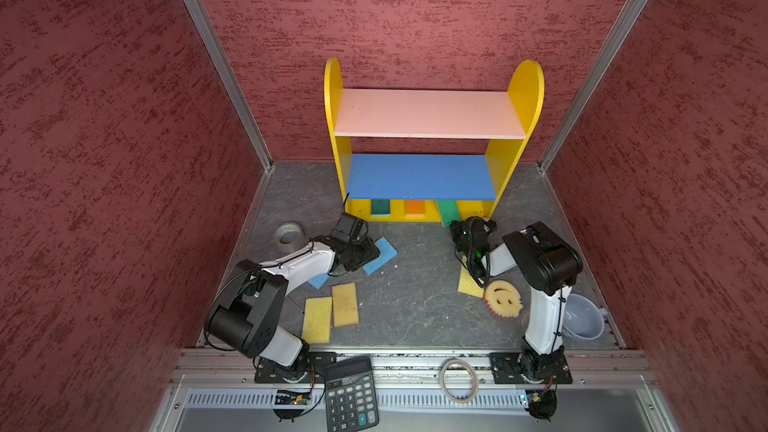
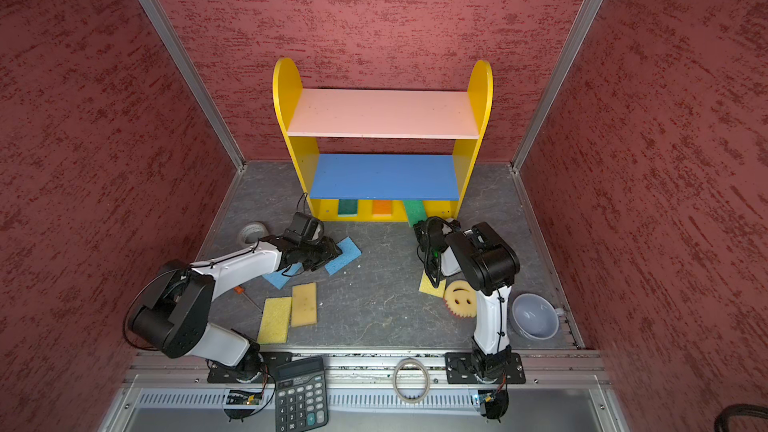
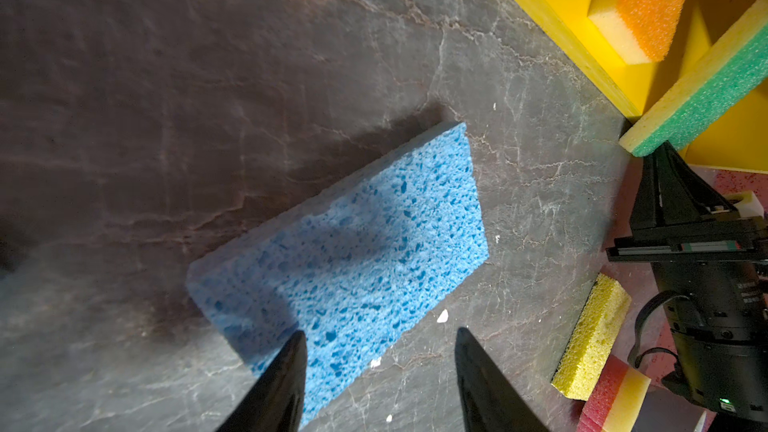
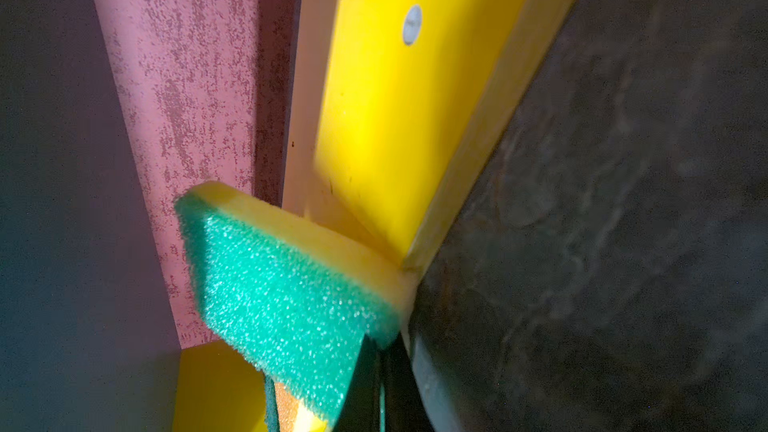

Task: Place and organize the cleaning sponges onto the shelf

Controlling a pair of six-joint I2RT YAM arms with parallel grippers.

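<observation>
The shelf (image 1: pixel 428 114) stands at the back wall. On its yellow bottom board lie a green-topped sponge (image 1: pixel 380 207) and an orange-topped one (image 1: pixel 414 208). A second green-topped sponge (image 4: pixel 286 297) leans tilted over that board's front edge. My right gripper (image 4: pixel 380 351) is shut, its tips against this sponge's near end (image 3: pixel 665 151), nothing between them. My left gripper (image 3: pixel 380 336) hangs open just above a blue sponge (image 3: pixel 353 251) on the floor, one finger over its corner. Another blue sponge (image 1: pixel 318 281), three yellow or tan pads (image 1: pixel 317 320) (image 1: pixel 345 304) (image 1: pixel 467 282) and the round smiley (image 1: pixel 503 297) lie on the floor.
A tape roll (image 1: pixel 289 234) sits left of the shelf. A grey cup (image 1: pixel 582 317) stands at the right wall. A black calculator (image 1: pixel 351 394) and a ring (image 1: pixel 458 380) rest on the front rail. A small orange-handled tool (image 2: pixel 245 297) lies beside the left arm.
</observation>
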